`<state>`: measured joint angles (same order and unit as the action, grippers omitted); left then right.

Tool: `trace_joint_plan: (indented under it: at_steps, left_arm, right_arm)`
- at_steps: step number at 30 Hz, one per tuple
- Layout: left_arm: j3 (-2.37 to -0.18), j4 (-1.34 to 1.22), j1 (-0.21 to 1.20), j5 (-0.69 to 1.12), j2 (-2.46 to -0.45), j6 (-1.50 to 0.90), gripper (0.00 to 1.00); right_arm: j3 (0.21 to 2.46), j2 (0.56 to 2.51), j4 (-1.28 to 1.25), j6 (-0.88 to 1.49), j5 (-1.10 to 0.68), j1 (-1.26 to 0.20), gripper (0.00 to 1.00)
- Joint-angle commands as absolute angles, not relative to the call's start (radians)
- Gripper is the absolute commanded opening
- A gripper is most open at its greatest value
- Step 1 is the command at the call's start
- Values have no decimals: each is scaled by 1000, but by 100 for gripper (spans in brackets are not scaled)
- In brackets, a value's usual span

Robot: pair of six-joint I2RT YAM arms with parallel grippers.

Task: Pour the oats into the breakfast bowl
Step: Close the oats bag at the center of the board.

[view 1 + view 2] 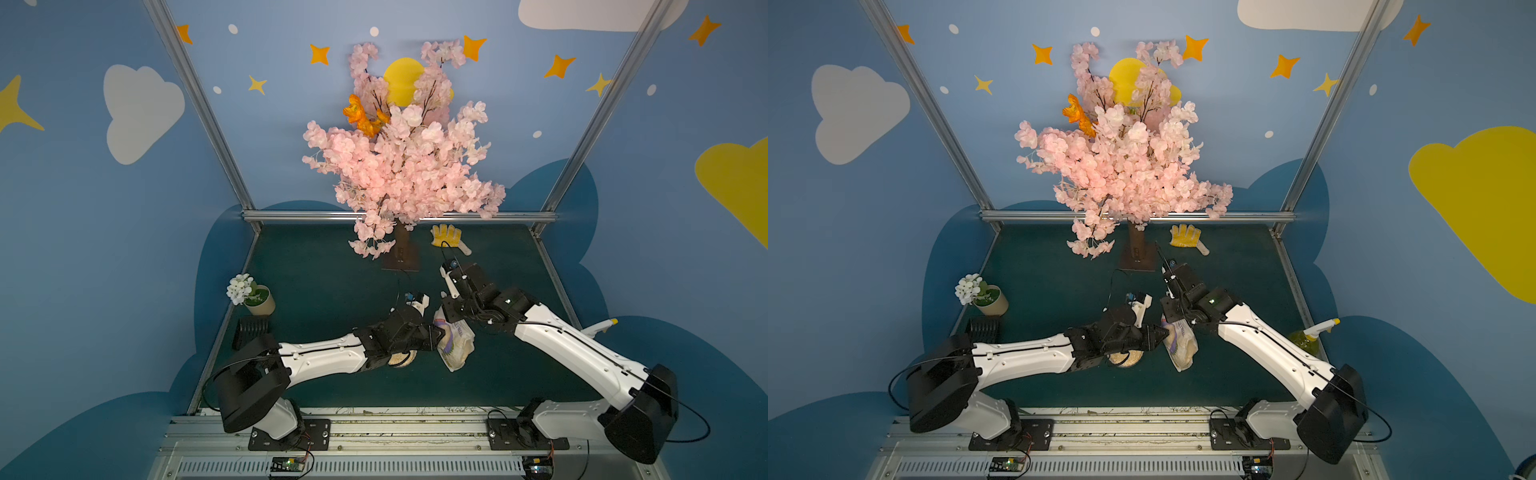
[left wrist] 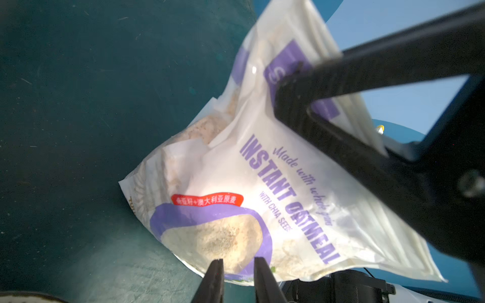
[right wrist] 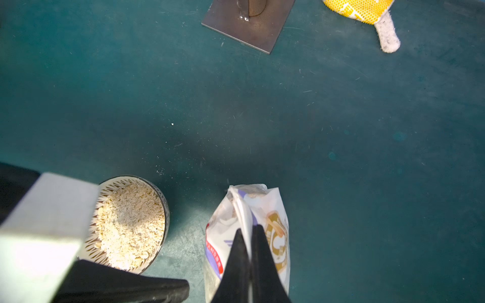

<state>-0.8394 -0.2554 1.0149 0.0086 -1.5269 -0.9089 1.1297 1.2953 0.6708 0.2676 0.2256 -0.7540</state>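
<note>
Oats bag (image 3: 273, 202): upright directly under the right gripper, pinched at its folded top edge. Its purple print and red mark face the left gripper. Whether its bottom meets the table I cannot tell.
Right gripper (image 3: 248, 229): jaws closed tight on the bag's top fold.
Left gripper (image 2: 239, 262): jaws a narrow gap apart, tips pointing at the bag's printed face; nothing between them.
Breakfast bowl (image 3: 165, 210): just beside the right gripper, partly under the left arm's wrist, filled with pale flakes.
Table (image 3: 341, 131): dark green, with a few crumbs near the bowl.
Beyond the right gripper: tree base plate (image 3: 249, 26) and yellow glove (image 3: 359, 10), both well apart from it.
</note>
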Motion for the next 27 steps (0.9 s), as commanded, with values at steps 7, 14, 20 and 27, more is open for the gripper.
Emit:
trace_joint_plan:
  at_steps: [7,14,20,27]
  left_arm:
    - [-837,-254,1016,21,-1520,-888,28]
    - [-832,-205,1015,-3,-1465,-858,32]
    - [-793,-167,1015,-48,-1374,-839,36]
    - [-775,-51,1016,-138,-1239,-757,45]
  right_arm:
    - [1102,1227,570,277,241,-746,27]
    - [1114,1259,555,254,221,-742,37]
    - [1139,1315,570,230,219,-736,31]
    - [1136,1304,569,213,231,-736,0]
